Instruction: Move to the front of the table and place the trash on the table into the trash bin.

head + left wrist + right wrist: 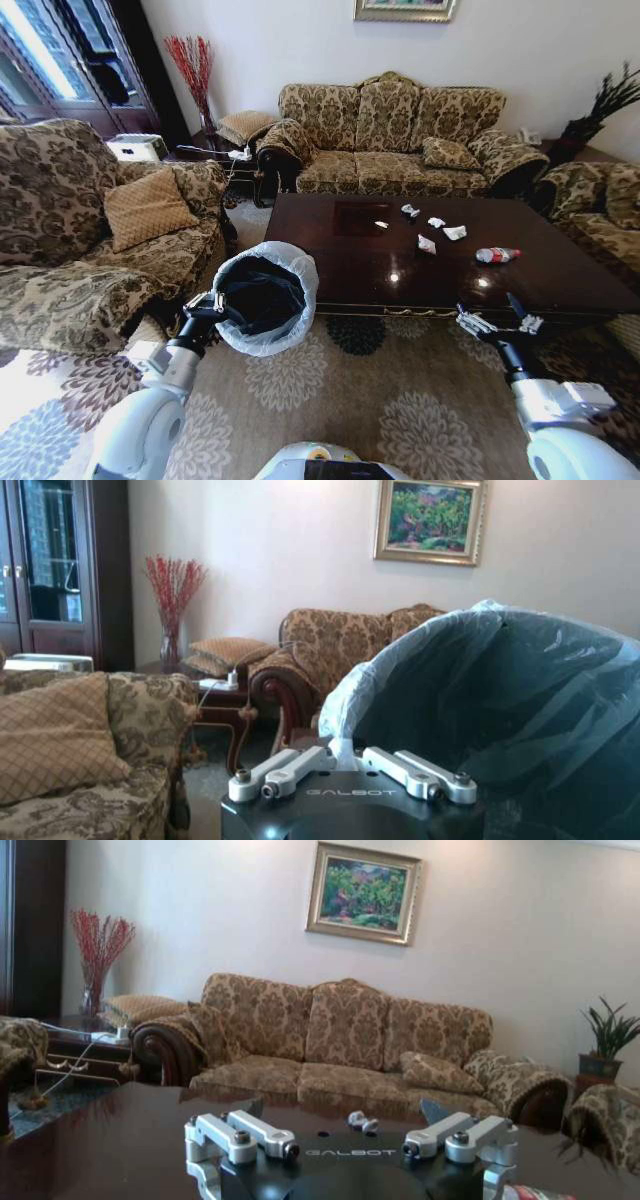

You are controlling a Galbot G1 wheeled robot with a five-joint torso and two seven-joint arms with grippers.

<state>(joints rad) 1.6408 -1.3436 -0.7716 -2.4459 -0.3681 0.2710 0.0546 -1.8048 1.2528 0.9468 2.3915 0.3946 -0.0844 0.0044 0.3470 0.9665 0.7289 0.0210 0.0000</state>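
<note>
The table (350, 270) has a glossy dark top. Several crumpled white trash scraps (427, 244) lie on its far middle, with a clear red-labelled bottle (497, 255) to their right. The black trash bin (265, 295), lined with a pale bag, hangs tilted at the table's front left corner. My left gripper (207, 304) is shut on its rim, and in the left wrist view the left gripper (347, 763) pinches the bag edge of the bin (500, 705). My right gripper (498, 322) is open at the table's front edge. The right wrist view has the right gripper (350, 1138) empty above the table (110, 1140), a scrap (361, 1122) beyond it.
A patterned sofa (400, 135) stands behind the table. An armchair (90, 240) with a cushion is on the left and another armchair (600, 205) on the right. Patterned carpet (340, 400) lies between me and the table.
</note>
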